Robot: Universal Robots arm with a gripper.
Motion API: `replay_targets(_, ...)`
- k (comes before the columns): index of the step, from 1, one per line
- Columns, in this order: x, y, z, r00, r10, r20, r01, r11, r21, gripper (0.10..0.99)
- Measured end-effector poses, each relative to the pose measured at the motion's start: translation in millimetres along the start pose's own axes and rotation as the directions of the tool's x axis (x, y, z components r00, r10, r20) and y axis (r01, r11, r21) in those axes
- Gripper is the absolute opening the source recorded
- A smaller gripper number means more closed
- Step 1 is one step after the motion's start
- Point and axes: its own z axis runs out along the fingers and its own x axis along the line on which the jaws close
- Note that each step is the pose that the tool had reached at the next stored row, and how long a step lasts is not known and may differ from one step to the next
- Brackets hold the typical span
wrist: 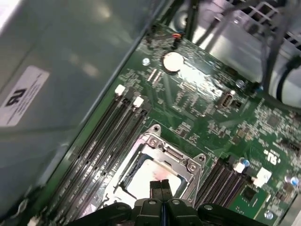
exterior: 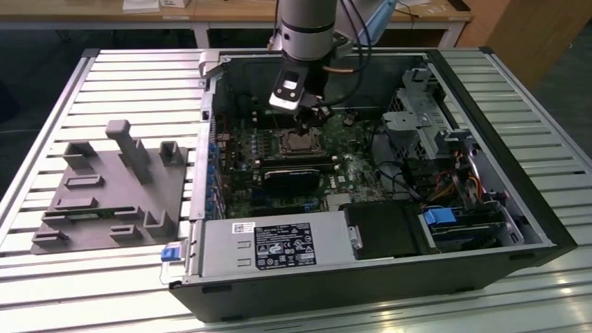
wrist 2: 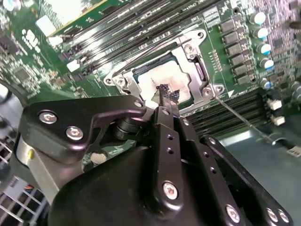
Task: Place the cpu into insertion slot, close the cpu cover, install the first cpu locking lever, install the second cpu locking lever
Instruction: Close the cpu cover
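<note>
My gripper (exterior: 310,116) hangs inside the open computer case, right over the insertion slot (exterior: 300,143). In both wrist views its fingers are pressed together with nothing between them, and the gripper (wrist 2: 164,90) (wrist: 161,184) hovers just above the cpu (wrist 2: 148,77) (wrist: 141,180). The cpu's silvery top lies flat in the socket. The cpu cover (wrist 2: 189,49) (wrist: 175,158) lies down around it as a metal frame. A thin locking lever (wrist 2: 240,117) sticks out from the socket's corner, away from the frame.
Long black memory slots (wrist: 110,136) run beside the socket. A black heatsink block (exterior: 291,177), the power supply (exterior: 277,243), a drive cage (exterior: 425,121) and cables (exterior: 462,184) crowd the case. A grey fixture (exterior: 111,187) sits on the slatted table at the exterior view's left.
</note>
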Motion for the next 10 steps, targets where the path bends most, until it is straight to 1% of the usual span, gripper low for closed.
replay_targets(3, 0.0, 0.0, 0.1, 0.9986, -0.054, -0.0016, 0.054, 0.9986, -0.001, 0.102)
replay_targets(5, 0.0, 0.0, 0.2, 0.9958, -0.091, -0.0027, 0.091, 0.9958, -0.002, 0.102)
replay_targets(8, 0.0, 0.0, 0.3, 0.9895, -0.145, -0.0042, 0.145, 0.9895, -0.004, 0.102)
replay_targets(10, 0.0, 0.0, 0.4, 0.9836, -0.18, -0.0051, 0.18, 0.9836, -0.005, 0.102)
